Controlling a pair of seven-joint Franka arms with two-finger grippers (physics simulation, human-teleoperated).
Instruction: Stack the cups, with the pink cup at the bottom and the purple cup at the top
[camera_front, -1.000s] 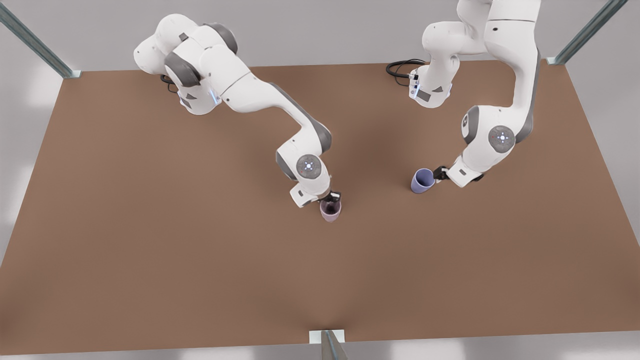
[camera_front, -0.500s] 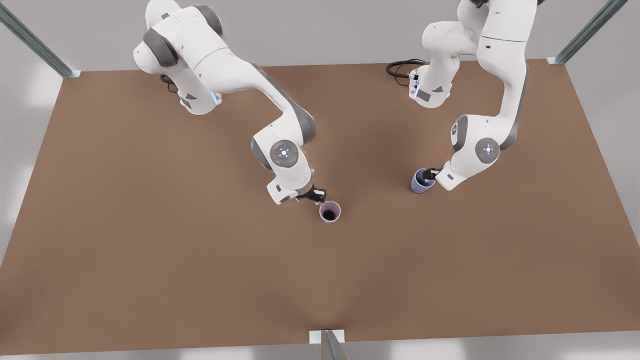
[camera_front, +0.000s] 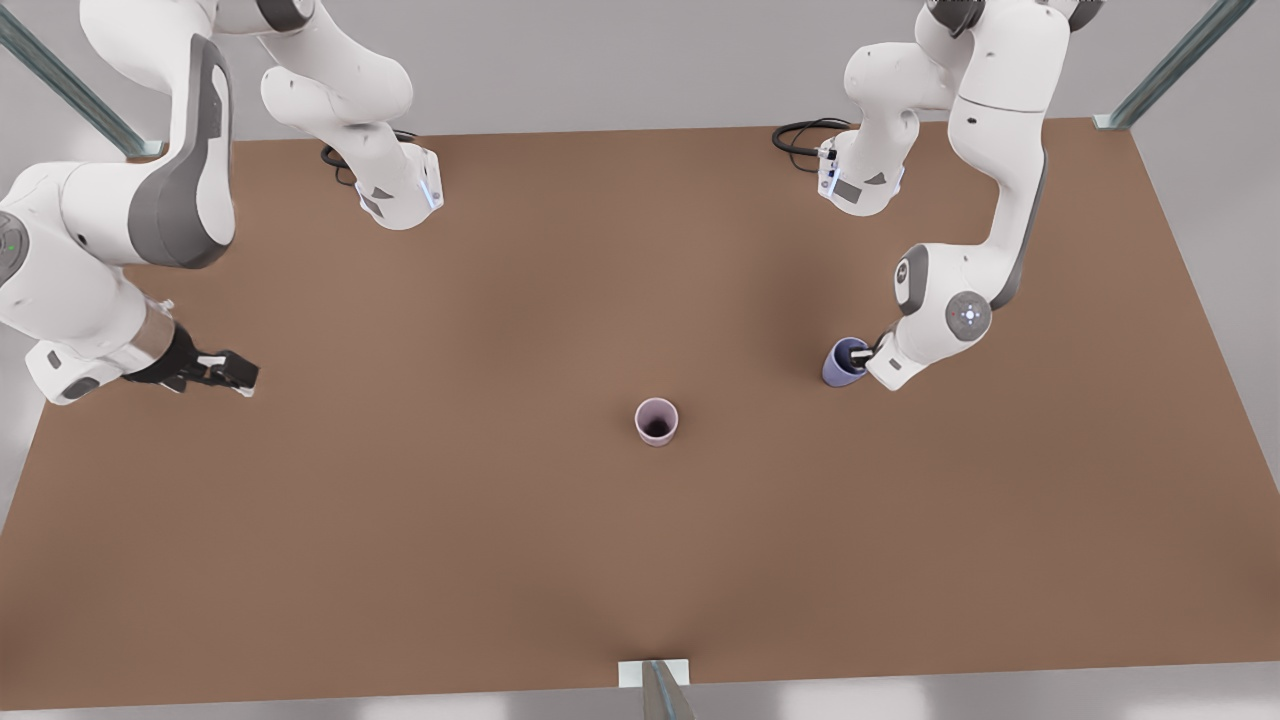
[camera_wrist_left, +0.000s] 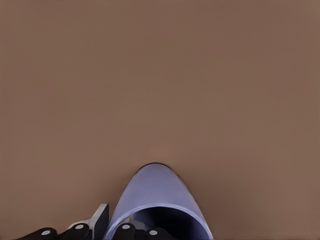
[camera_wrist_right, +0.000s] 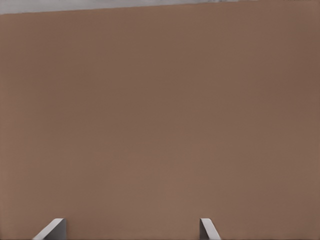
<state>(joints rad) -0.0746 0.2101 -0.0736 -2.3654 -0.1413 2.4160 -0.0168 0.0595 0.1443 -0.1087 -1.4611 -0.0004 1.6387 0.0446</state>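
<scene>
Left gripper (camera_front: 856, 354) straddling purple cup's (camera_front: 843, 362) rim, one finger inside; close firmly. Right gripper (camera_front: 228, 373) wide open, empty, waiting far from pink cup (camera_front: 656, 420).

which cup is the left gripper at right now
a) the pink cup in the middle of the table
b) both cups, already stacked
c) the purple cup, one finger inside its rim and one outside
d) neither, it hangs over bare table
c: the left wrist view shows the left gripper straddling the wall of the purple cup, while the pink cup stands alone mid-table and the right gripper is open over bare table.
</scene>
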